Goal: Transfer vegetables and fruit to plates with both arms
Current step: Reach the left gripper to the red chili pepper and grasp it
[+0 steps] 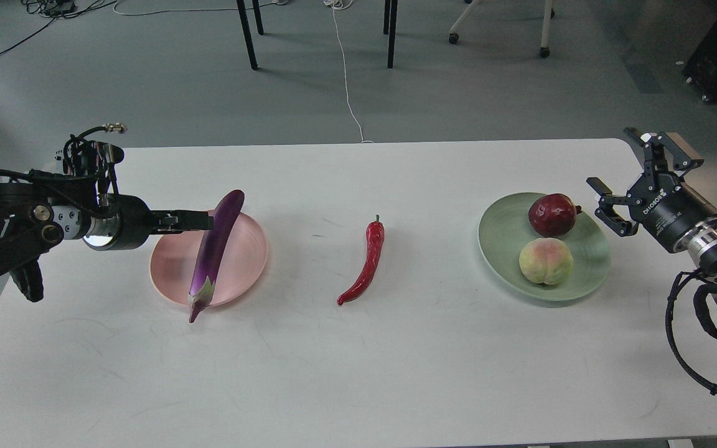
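Left pincer gripping eggplant (over pink plate), right pincer wide

Eggplant at the pink plate, fruit on the green plate

The left end effector seems closed on the eggplant over the pink plate. The chili pepper lies on the tabletop. Pomegranate and peach sit on the green plate; the right end effector hangs spread beside it.
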